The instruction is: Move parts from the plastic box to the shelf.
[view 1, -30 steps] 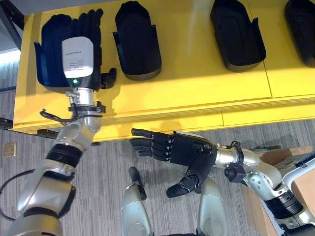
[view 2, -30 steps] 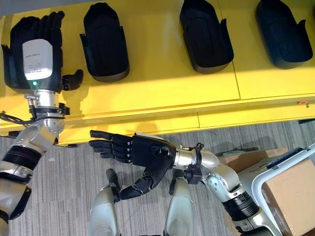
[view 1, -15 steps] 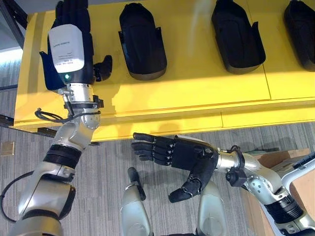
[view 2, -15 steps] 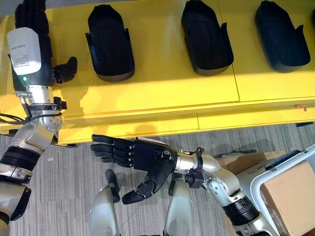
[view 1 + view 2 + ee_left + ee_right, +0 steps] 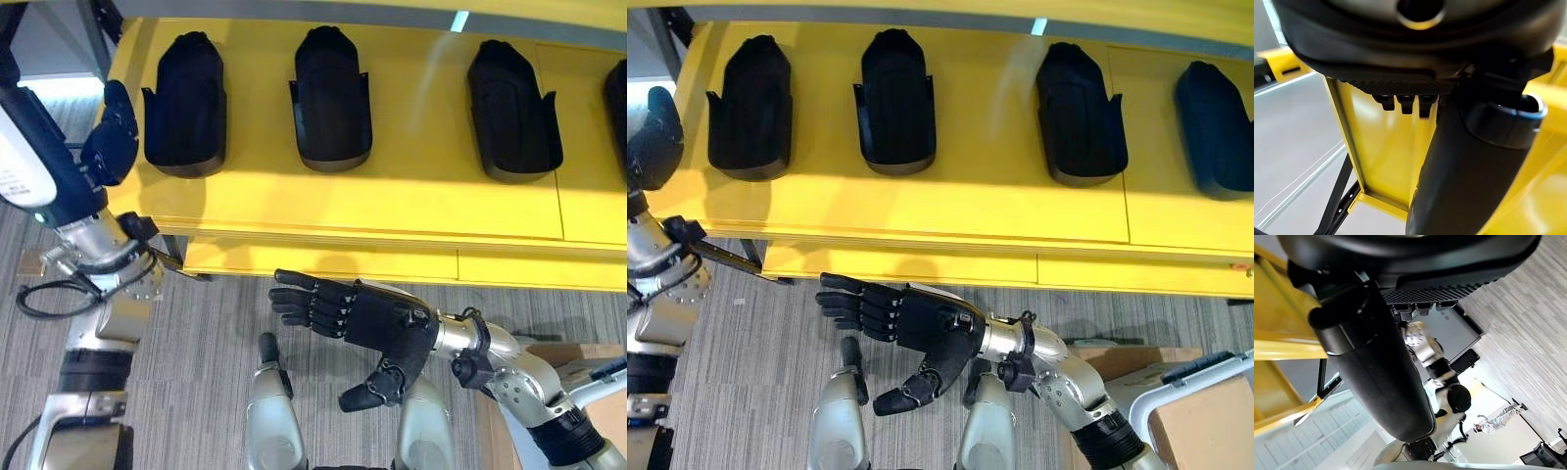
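Grey carpet nearest: the right robot hand (image 5: 377, 318) hovers with fingers spread, empty. The left robot hand (image 5: 110, 142), empty too, sits beside the yellow shelf (image 5: 392, 201), where four black parts (image 5: 184, 103) lie. Placement looks done; next calls for returning to the plastic box (image 5: 1205, 377).

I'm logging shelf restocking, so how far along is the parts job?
Done: four black parts lie in a row on the yellow shelf, the leftmost part nearest the left hand. In hand: nothing; the right hand hangs open below the shelf. What remains in the box cannot be seen.
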Available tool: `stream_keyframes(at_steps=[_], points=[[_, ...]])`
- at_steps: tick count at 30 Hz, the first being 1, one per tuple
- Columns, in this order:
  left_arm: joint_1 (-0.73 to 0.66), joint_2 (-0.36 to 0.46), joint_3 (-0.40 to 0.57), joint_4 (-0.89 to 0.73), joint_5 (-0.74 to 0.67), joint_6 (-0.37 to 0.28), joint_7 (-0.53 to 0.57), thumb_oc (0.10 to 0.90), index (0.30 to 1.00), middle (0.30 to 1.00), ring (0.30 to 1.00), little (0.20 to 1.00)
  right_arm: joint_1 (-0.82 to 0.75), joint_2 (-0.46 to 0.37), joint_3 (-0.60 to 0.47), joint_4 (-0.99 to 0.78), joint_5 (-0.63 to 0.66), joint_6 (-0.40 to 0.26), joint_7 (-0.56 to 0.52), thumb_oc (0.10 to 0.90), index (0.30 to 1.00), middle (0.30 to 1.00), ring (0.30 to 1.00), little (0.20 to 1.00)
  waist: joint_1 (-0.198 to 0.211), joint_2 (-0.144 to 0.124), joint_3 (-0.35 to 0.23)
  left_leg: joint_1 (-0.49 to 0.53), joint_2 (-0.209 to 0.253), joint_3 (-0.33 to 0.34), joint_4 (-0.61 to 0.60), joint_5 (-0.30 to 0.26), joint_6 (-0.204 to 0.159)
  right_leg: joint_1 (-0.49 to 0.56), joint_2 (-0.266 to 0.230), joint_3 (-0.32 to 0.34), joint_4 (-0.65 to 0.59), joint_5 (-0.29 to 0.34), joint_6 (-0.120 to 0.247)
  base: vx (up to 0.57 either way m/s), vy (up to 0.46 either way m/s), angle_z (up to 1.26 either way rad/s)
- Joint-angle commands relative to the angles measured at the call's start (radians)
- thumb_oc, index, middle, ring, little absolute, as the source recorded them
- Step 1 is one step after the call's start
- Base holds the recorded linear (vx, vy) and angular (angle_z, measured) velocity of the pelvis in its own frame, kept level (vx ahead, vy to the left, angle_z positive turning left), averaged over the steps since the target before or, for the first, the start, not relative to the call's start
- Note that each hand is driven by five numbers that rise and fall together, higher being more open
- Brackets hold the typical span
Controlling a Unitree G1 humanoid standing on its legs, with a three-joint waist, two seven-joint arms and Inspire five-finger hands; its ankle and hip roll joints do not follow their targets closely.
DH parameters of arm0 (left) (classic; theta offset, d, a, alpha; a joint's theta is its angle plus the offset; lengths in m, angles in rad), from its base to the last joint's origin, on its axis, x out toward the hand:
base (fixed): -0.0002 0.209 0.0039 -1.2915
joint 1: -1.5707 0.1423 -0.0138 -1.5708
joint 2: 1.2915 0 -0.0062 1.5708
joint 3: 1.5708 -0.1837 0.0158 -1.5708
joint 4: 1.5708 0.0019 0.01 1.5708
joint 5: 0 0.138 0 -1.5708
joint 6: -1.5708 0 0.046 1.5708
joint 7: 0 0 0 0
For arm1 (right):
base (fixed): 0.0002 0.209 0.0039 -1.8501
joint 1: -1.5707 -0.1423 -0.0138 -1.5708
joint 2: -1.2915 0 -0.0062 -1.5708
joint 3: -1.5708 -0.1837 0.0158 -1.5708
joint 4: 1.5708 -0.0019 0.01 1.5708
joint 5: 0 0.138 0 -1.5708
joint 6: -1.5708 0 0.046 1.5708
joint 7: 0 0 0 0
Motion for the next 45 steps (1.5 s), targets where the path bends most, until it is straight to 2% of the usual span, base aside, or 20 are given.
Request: stream_keyframes(at_steps=[1, 7, 8, 12, 17, 19, 20, 23, 24, 27, 28, 29, 32, 34, 35, 37, 39, 42, 45], points=[[0.054, -0.018, 0.069, -0.152, 0.028, -0.136, -0.055, 0.900, 1.000, 1.000, 1.000, 1.000, 0.055, 0.080, -0.039, -0.124, 0.119, -0.140, 0.011, 0.900, 1.000, 1.000, 1.000, 1.000, 0.002, -0.038, -0.149, 0.059, -0.020, 0.018, 0.009, -0.068, 0.011, 0.110, 0.039, 0.018, -0.169, 0.039, -0.027, 0.06, -0.040, 0.08], [0.281, -0.095, 0.097, -0.278, -0.036, -0.248, -0.284, 0.900, 1.000, 1.000, 1.000, 1.000, 0.108, 0.101, -0.109, -0.112, 0.133, -0.178, -0.046, 0.900, 1.000, 1.000, 1.000, 1.000, 0.035, -0.027, -0.222, 0.152, -0.022, 0.003, -0.102, -0.027, 0.004, 0.223, 0.033, -0.026, -0.273, 0.062, -0.015, 0.10, -0.001, 0.15], [0.326, -0.102, 0.106, -0.298, -0.099, -0.268, -0.358, 0.900, 1.000, 1.000, 1.000, 1.000, 0.112, 0.107, -0.117, -0.110, 0.125, -0.173, -0.039, 0.900, 1.000, 1.000, 1.000, 1.000, 0.042, -0.024, -0.241, 0.171, -0.021, 0.002, -0.125, -0.016, 0.001, 0.244, 0.033, -0.035, -0.291, 0.067, -0.013, 0.13, 0.032, 0.13], [0.420, -0.129, 0.126, -0.337, -0.204, -0.275, -0.474, 0.900, 1.000, 1.000, 1.000, 1.000, 0.116, 0.104, -0.124, -0.124, 0.015, -0.161, -0.049, 0.900, 1.000, 1.000, 1.000, 1.000, 0.063, -0.017, -0.281, 0.209, -0.021, -0.010, -0.175, 0.006, -0.004, 0.289, 0.031, -0.059, -0.324, 0.074, -0.012, 0.07, 0.032, 0.15], [0.497, -0.129, 0.141, -0.365, -0.494, -0.268, -0.756, 0.900, 1.000, 1.000, 1.000, 1.000, 0.079, 0.005, -0.105, -0.162, -0.163, -0.205, -0.051, 0.900, 1.000, 1.000, 1.000, 1.000, 0.097, -0.024, -0.317, 0.258, -0.024, -0.021, -0.218, 0.012, -0.007, 0.352, 0.030, -0.089, -0.368, 0.086, -0.008, 0.05, 0.016, 0.16], [0.518, -0.129, 0.134, -0.379, -0.621, -0.223, -0.885, 0.900, 1.000, 1.000, 1.000, 1.000, 0.061, -0.044, -0.099, -0.187, -0.192, -0.220, -0.058, 0.900, 1.000, 1.000, 1.000, 1.000, 0.110, -0.030, -0.320, 0.269, -0.028, -0.025, -0.224, 0.011, -0.007, 0.368, 0.034, -0.100, -0.378, 0.090, -0.006, 0.04, -0.011, 0.17], [0.534, -0.131, 0.125, -0.385, -0.707, -0.172, -0.987, 0.900, 1.000, 1.000, 1.000, 1.000, 0.048, -0.074, -0.099, -0.205, -0.201, -0.220, -0.062, 0.900, 1.000, 1.000, 1.000, 1.000, 0.121, -0.034, -0.321, 0.272, -0.031, -0.028, -0.224, 0.009, -0.006, 0.377, 0.035, -0.107, -0.381, 0.091, -0.006, 0.03, -0.012, 0.12], [0.575, -0.137, 0.098, -0.394, -0.895, -0.044, -1.201, 0.900, 1.000, 1.000, 1.000, 1.000, 0.002, -0.121, -0.103, -0.235, -0.221, -0.196, -0.066, 0.900, 1.000, 1.000, 1.000, 1.000, 0.143, -0.041, -0.315, 0.274, -0.039, -0.037, -0.213, -0.001, -0.005, 0.395, 0.038, -0.119, -0.386, 0.094, -0.006, 0.01, -0.018, 0.08], [0.609, -0.157, 0.051, -0.387, -1.028, 0.047, -1.367, 0.900, 1.000, 1.000, 1.000, 1.000, -0.057, -0.147, -0.089, -0.254, -0.246, -0.149, -0.095, 0.900, 1.000, 1.000, 1.000, 1.000, 0.164, -0.040, -0.310, 0.272, -0.045, -0.043, -0.208, -0.006, -0.003, 0.406, 0.040, -0.132, -0.390, 0.095, -0.007, 0.00, 0.000, 0.00], [0.660, -0.173, -0.029, -0.365, -1.164, 0.146, -1.555, 0.900, 1.000, 1.000, 1.000, 1.000, -0.131, -0.181, -0.082, -0.252, -0.251, -0.080, -0.089, 0.900, 1.000, 1.000, 1.000, 1.000, 0.182, -0.031, -0.302, 0.263, -0.051, -0.052, -0.198, -0.012, -0.001, 0.413, 0.044, -0.143, -0.390, 0.094, -0.011, -0.01, 0.022, 0.05], [0.659, -0.173, -0.029, -0.364, -1.165, 0.146, -1.556, 0.900, 1.000, 1.000, 1.000, 1.000, -0.131, -0.181, -0.082, -0.252, -0.251, -0.080, -0.089, 0.900, 1.000, 1.000, 1.000, 1.000, 0.182, -0.030, -0.302, 0.263, -0.051, -0.052, -0.197, -0.012, -0.001, 0.413, 0.044, -0.143, -0.390, 0.094, -0.011, -0.05, 0.089, 0.07], [0.688, -0.179, -0.097, -0.342, -1.351, 0.245, -1.656, 0.900, 1.000, 1.000, 1.000, 1.000, -0.169, -0.192, -0.071, -0.226, -0.272, -0.041, -0.062, 0.900, 1.000, 1.000, 1.000, 1.000, 0.188, -0.018, -0.294, 0.254, -0.056, -0.057, -0.186, -0.016, 0.001, 0.408, 0.044, -0.147, -0.377, 0.086, -0.013, -0.06, 0.109, 0.04], [0.707, -0.181, -0.165, -0.294, -1.475, 0.272, -1.758, 0.900, 1.000, 1.000, 1.000, 1.000, -0.226, -0.193, -0.048, -0.157, -0.333, -0.008, -0.001, 0.900, 1.000, 1.000, 1.000, 1.000, 0.187, 0.002, -0.287, 0.238, -0.063, -0.063, -0.171, -0.021, 0.003, 0.392, 0.041, -0.149, -0.353, 0.075, -0.014, -0.06, 0.111, 0.08], [0.702, -0.175, -0.204, -0.272, -1.594, 0.320, -1.861, 0.900, 1.000, 1.000, 1.000, 1.000, -0.264, -0.226, -0.024, -0.103, -0.376, -0.017, 0.020, 0.900, 1.000, 1.000, 1.000, 1.000, 0.185, 0.016, -0.277, 0.227, -0.067, -0.066, -0.160, -0.022, 0.006, 0.373, 0.034, -0.143, -0.338, 0.075, -0.009, -0.06, 0.093, 0.02], [0.700, -0.174, -0.207, -0.271, -1.605, 0.322, -1.881, 0.900, 1.000, 1.000, 1.000, 1.000, -0.271, -0.229, -0.020, -0.096, -0.386, -0.016, 0.026, 0.900, 1.000, 1.000, 1.000, 1.000, 0.184, 0.018, -0.275, 0.225, -0.067, -0.067, -0.159, -0.022, 0.007, 0.369, 0.033, -0.142, -0.336, 0.075, -0.009, -0.07, 0.062, 0.00], [0.679, -0.164, -0.235, -0.271, -1.664, 0.356, -2.007, 0.900, 1.000, 1.000, 1.000, 1.000, -0.324, -0.256, 0.006, -0.062, -0.416, -0.027, 0.021, 0.900, 1.000, 1.000, 1.000, 1.000, 0.182, 0.030, -0.256, 0.206, -0.066, -0.070, -0.152, -0.020, 0.007, 0.339, 0.026, -0.133, -0.318, 0.076, -0.006, -0.10, 0.055, 0.02], [0.668, -0.155, -0.251, -0.267, -1.700, 0.386, -2.058, 0.900, 1.000, 1.000, 1.000, 1.000, -0.356, -0.273, 0.025, -0.039, -0.420, -0.035, 0.008, 0.900, 1.000, 1.000, 1.000, 1.000, 0.181, 0.036, -0.242, 0.194, -0.066, -0.075, -0.148, -0.016, 0.006, 0.322, 0.021, -0.123, -0.310, 0.079, -0.002, -0.10, 0.032, 0.01], [0.619, -0.130, -0.273, -0.251, -1.810, 0.387, -2.121, 0.900, 1.000, 1.000, 1.000, 1.000, -0.471, -0.304, 0.071, 0.046, -0.446, -0.076, -0.051, 0.900, 1.000, 1.000, 1.000, 1.000, 0.181, 0.053, -0.189, 0.147, -0.064, -0.082, -0.138, -0.009, 0.009, 0.265, 0.013, -0.102, -0.278, 0.076, 0.004, -0.25, 0.020, -0.05], [0.608, -0.126, -0.268, -0.247, -1.813, 0.339, -2.111, 0.900, 1.000, 1.000, 1.000, 1.000, -0.516, -0.305, 0.081, 0.079, -0.457, -0.092, -0.099, 0.900, 1.000, 1.000, 1.000, 1.000, 0.185, 0.057, -0.164, 0.126, -0.063, -0.081, -0.130, -0.005, 0.013, 0.244, 0.010, -0.096, -0.260, 0.074, 0.004, -0.10, -0.010, -0.07]])
